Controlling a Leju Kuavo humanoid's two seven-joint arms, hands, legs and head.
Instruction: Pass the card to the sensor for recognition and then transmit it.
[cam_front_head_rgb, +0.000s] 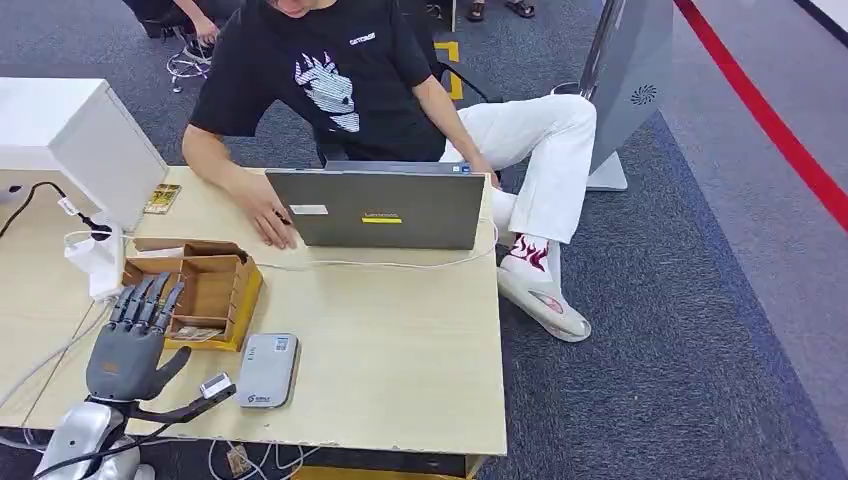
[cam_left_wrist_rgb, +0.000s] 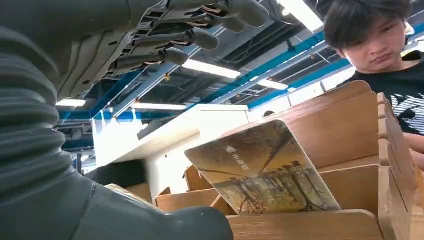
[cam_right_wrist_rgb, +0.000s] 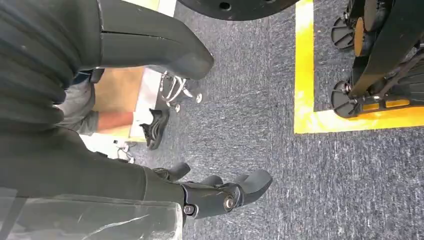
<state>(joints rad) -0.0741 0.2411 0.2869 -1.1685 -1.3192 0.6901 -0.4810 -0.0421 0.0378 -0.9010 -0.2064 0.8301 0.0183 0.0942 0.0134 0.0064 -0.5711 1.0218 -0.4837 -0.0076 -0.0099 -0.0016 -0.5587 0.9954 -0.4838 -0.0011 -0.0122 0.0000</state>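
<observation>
A picture card (cam_left_wrist_rgb: 262, 172) leans in the front slot of a wooden organizer box (cam_front_head_rgb: 215, 283) on the table's left side; from the head view the card (cam_front_head_rgb: 200, 333) shows as a strip low in the box. My left hand (cam_front_head_rgb: 133, 342) hovers at the box's near-left corner, its fingers (cam_left_wrist_rgb: 192, 37) stretched out above the card and its thumb (cam_left_wrist_rgb: 150, 220) below, touching nothing. The grey card sensor (cam_front_head_rgb: 268, 370) lies flat just right of the hand. My right hand (cam_right_wrist_rgb: 115, 175) hangs over the carpet, its fingers (cam_right_wrist_rgb: 227, 192) loosely spread and holding nothing.
A person sits behind the table with one hand (cam_front_head_rgb: 268, 222) by a grey laptop (cam_front_head_rgb: 380, 208). A second card (cam_front_head_rgb: 162, 198) lies at the far left beside a white cabinet (cam_front_head_rgb: 90, 140). A white adapter (cam_front_head_rgb: 100, 262) and cables lie left of the box.
</observation>
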